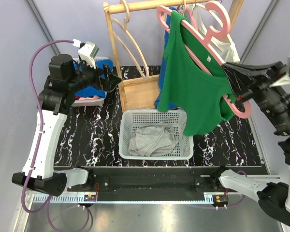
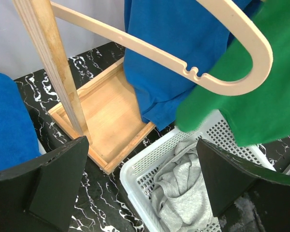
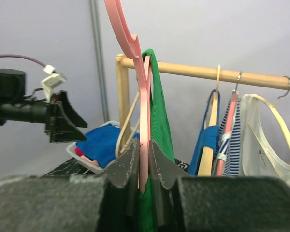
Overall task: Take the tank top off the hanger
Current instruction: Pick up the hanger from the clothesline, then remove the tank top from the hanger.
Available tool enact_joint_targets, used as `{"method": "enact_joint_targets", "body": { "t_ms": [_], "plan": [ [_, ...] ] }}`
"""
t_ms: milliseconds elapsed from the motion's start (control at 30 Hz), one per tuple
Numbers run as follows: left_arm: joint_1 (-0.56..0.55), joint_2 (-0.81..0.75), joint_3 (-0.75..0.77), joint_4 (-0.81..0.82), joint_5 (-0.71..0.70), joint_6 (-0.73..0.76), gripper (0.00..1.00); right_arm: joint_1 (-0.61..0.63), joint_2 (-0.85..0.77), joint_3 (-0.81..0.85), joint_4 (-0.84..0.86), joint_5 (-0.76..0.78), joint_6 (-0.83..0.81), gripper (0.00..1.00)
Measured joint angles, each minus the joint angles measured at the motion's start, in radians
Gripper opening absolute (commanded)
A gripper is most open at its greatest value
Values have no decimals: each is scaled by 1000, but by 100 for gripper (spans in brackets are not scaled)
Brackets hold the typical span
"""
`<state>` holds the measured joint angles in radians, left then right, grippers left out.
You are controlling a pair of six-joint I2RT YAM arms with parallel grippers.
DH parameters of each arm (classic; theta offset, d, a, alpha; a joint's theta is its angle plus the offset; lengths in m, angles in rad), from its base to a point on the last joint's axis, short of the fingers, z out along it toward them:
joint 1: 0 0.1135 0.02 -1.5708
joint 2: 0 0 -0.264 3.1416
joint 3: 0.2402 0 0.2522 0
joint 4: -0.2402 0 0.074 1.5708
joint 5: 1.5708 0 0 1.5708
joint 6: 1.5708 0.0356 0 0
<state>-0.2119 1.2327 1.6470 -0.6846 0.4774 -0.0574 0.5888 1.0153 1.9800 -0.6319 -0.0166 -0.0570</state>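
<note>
My left gripper (image 1: 111, 77) is out at the left of the table, above a stack of folded clothes (image 1: 89, 94), with its jaws spread wide and nothing between them. Its wrist camera looks past the wooden rack (image 1: 113, 53) and an empty wooden hanger (image 2: 232, 48) toward green cloth at the upper right, so the open jaws already face the garment.

In the middle sits the white basket (image 1: 154, 112) with a grey garment (image 1: 150, 140) in it. The green tank top (image 1: 191, 82) hangs above the basket's right end, its hem dropping toward the rim. It is draped on the pink hanger (image 3: 144, 111), which looks to be clear of the rail and steeply tilted.

At the right, my right gripper (image 3: 144, 155) is clamped on the low end of that pink hanger, a finger on each side of the plastic.

The hanger's long axis runs from its far end, high by the rail, down and right into the right jaws. The tank top therefore lies to the right of my free left jaws, between the two arms. The right arm is nearer but busy holding. I judge the left arm must cross over the basket, take the hanging green cloth and draw it down off the hanger.
</note>
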Motion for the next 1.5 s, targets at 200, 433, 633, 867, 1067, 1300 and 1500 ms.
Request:
{"method": "enact_joint_targets", "body": {
  "t_ms": [200,433,633,867,1067,1300,1500],
  "plan": [
    [0,2,0,7,18,-16,99,0,-24,23,-9,-110,29,12],
    [0,-5,0,6,18,-62,99,0,39,72,-45,-187,63,11],
    [1,-45,17,-60,58,-29,99,0,124,111,-103,-267,72,11],
    [2,-151,157,-211,222,255,99,0,83,-125,-116,-324,73,10],
    [1,-255,227,-219,398,401,99,0,59,-260,-121,-357,79,9],
    [-21,-172,193,-179,582,408,99,0,60,-264,-87,-448,106,7],
    [-62,-44,159,-154,613,404,99,0,63,-264,-68,-550,124,7]
  ]
}}
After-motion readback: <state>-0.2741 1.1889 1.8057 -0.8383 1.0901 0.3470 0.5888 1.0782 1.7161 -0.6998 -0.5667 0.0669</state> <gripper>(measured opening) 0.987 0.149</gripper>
